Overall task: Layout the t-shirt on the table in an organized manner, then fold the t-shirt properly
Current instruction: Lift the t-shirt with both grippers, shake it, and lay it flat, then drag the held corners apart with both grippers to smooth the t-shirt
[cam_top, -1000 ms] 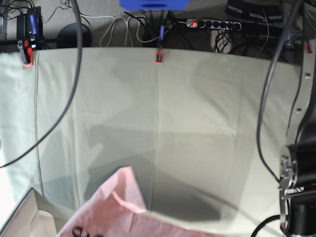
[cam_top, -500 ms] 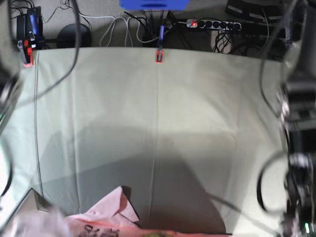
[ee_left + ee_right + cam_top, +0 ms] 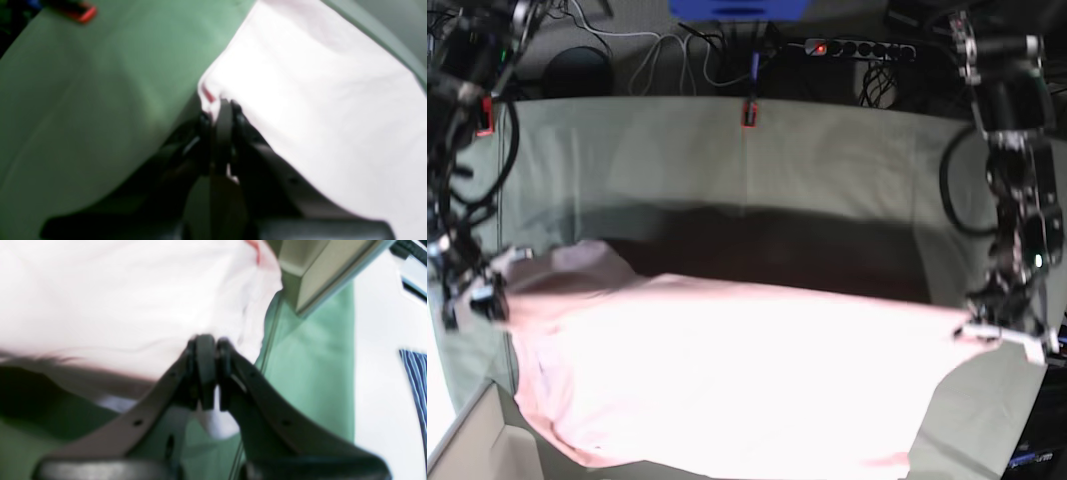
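The t-shirt [image 3: 727, 380] now hangs stretched wide between the two arms above the near half of the bench [image 3: 827, 170], its plain pink side toward the base camera and a dark shadow lying on the grey-green cloth just behind its top edge. A second ago only a crumpled pink corner showed at the bottom of the base view, and the arms were low at the sides; since then both have risen and spread, pulling the cloth taut into a broad sheet. The left end effector [image 3: 222, 105] is clamped shut on one edge of the shirt, fabric pinched between its dark fingers, seen at the right of the base view. The right end effector [image 3: 210, 340] is likewise closed on the shirt's opposite edge, with a bit of pink cloth pinched between the fingers. A red clamp [image 3: 748, 113] sits at the far edge of the bench, a cardboard box [image 3: 477, 445] at the near left corner.
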`<act>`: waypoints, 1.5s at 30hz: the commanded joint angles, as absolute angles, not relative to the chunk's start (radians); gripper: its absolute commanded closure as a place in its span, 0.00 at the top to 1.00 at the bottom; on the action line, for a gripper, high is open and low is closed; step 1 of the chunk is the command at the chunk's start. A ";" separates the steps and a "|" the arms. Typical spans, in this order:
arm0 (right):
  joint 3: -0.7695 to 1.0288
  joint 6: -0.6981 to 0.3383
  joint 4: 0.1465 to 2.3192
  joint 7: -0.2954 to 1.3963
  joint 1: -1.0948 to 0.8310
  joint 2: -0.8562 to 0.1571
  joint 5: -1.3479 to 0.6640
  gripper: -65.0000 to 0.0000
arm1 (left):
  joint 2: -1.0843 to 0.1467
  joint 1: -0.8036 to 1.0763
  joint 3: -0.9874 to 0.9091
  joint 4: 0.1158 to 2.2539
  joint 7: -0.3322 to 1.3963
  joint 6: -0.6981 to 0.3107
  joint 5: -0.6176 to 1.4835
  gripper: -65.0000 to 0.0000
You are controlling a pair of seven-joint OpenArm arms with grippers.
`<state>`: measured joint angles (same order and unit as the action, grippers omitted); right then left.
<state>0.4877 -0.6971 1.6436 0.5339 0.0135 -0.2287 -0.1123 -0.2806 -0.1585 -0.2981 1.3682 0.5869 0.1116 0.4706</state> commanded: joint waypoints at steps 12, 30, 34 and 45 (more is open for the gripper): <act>0.499 -0.698 1.873 0.539 -0.217 -0.239 -0.128 0.00 | -0.291 0.068 -0.421 1.438 0.561 0.108 0.470 0.00; 0.392 -0.698 1.566 0.691 0.042 -0.257 -0.128 0.51 | -0.243 0.071 -0.426 1.434 0.562 0.108 0.469 0.00; 0.506 -0.698 1.649 0.688 -0.018 -0.245 -0.130 0.68 | -0.243 0.071 -0.426 1.432 0.561 0.108 0.469 0.00; 0.570 -0.698 1.385 0.677 -0.048 -0.239 -0.130 0.72 | -0.222 0.071 -0.426 1.434 0.561 0.108 0.470 0.00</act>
